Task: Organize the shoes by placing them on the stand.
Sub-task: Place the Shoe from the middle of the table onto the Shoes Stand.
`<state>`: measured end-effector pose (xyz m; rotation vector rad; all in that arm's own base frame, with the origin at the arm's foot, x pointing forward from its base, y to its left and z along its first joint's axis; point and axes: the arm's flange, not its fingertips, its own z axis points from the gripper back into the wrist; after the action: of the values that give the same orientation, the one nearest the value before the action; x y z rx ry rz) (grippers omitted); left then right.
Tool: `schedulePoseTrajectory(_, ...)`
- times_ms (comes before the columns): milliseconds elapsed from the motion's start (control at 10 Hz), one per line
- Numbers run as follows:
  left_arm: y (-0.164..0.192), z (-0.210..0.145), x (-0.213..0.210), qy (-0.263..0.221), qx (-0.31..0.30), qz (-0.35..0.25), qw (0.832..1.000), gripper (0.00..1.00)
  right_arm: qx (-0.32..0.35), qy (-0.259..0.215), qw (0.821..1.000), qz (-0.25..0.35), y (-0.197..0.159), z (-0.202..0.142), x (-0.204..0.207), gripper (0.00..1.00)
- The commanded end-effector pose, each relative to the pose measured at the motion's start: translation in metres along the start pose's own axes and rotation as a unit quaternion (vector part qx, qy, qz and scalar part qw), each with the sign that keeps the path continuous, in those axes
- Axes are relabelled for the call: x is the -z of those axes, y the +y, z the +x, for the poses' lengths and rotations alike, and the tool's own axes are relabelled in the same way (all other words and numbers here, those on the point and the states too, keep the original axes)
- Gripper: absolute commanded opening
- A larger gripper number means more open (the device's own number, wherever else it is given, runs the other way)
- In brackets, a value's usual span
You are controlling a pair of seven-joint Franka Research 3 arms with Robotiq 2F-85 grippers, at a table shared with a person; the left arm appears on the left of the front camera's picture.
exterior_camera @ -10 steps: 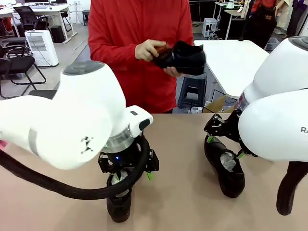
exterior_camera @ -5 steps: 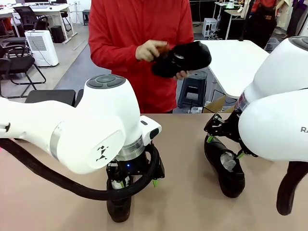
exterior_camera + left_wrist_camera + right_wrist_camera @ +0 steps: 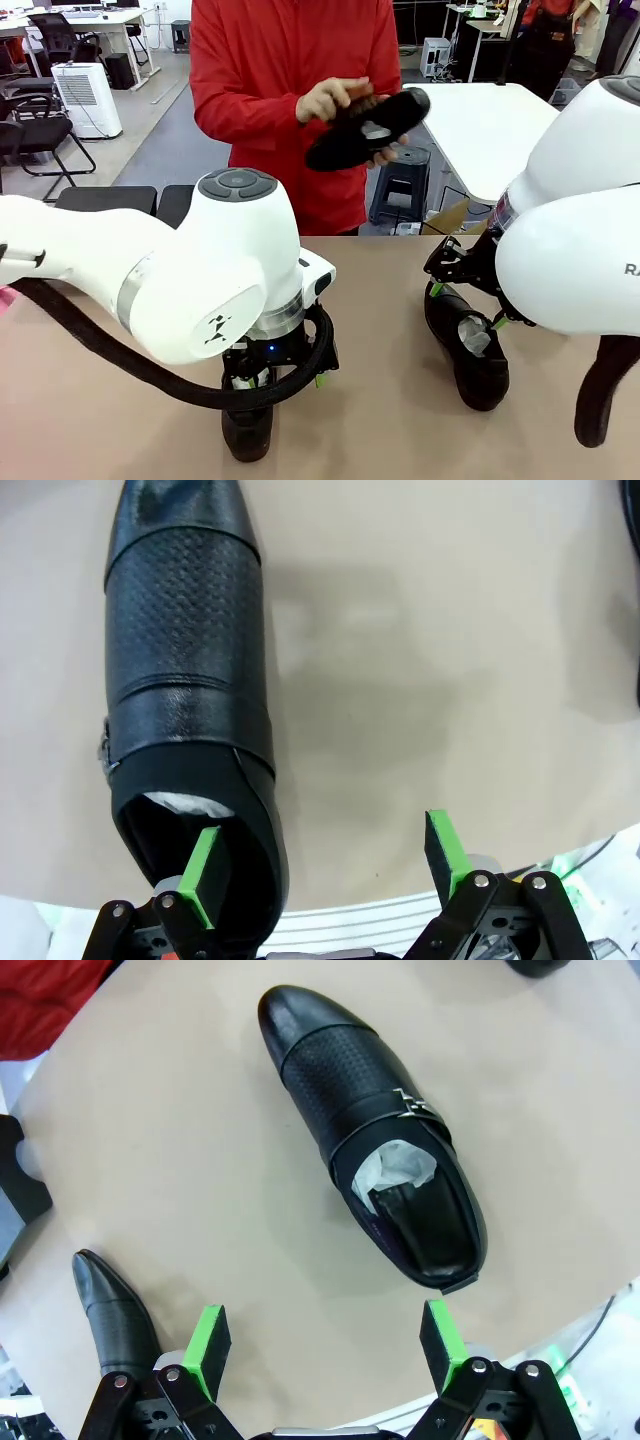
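Front view: your left tool hangs over the near shoe. Your right tool stands above the right-hand shoe on the table. Beyond both tools, a person's hands hold a third shoe.

Left wrist view: the left tool is spread wide and grips nothing. One pad is at the near shoe's heel opening, with white paper inside.

Right wrist view: the right tool is wide open and empty. The right-hand shoe lies ahead of it, stuffed with white paper.

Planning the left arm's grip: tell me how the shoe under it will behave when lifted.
The shoe looks glossy, so it may slip in a grip. The white paper stuffed inside probably keeps it firm, though the thin collar could flex. Lying flat on the table, it seems unlikely to roll.
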<state>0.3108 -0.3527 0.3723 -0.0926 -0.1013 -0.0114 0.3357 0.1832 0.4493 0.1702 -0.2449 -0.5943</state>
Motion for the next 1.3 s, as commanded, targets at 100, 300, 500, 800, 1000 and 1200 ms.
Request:
schedulePoseTrajectory(100, -0.013, 0.009, 0.019, -0.008, -0.013, 0.018, 1.0, 1.0, -0.002, -0.001, 1.0, 0.005, 0.002, 0.001, 0.002, 1.0)
schedulePoseTrajectory(300, -0.012, 0.013, 0.026, -0.013, -0.014, 0.03, 0.999, 1.0, -0.002, -0.001, 1.0, 0.005, 0.002, 0.001, 0.002, 1.0)
schedulePoseTrajectory(500, -0.01, 0.016, 0.031, -0.009, -0.017, 0.035, 0.999, 0.75, -0.002, -0.001, 1.0, 0.005, 0.002, 0.001, 0.002, 1.0)
schedulePoseTrajectory(800, -0.009, 0.017, 0.032, -0.004, -0.019, 0.042, 0.999, 0.23, -0.002, -0.001, 1.0, 0.005, 0.002, 0.001, 0.002, 1.0)
schedulePoseTrajectory(1000, -0.007, 0.017, 0.032, 0.0, -0.019, 0.043, 0.999, 0.0, -0.002, -0.001, 1.0, 0.005, 0.002, 0.001, 0.002, 1.0)
schedulePoseTrajectory(1200, -0.005, 0.018, 0.032, 0.001, -0.021, 0.046, 0.999, 0.0, -0.002, -0.001, 1.0, 0.005, 0.002, 0.001, 0.002, 1.0)
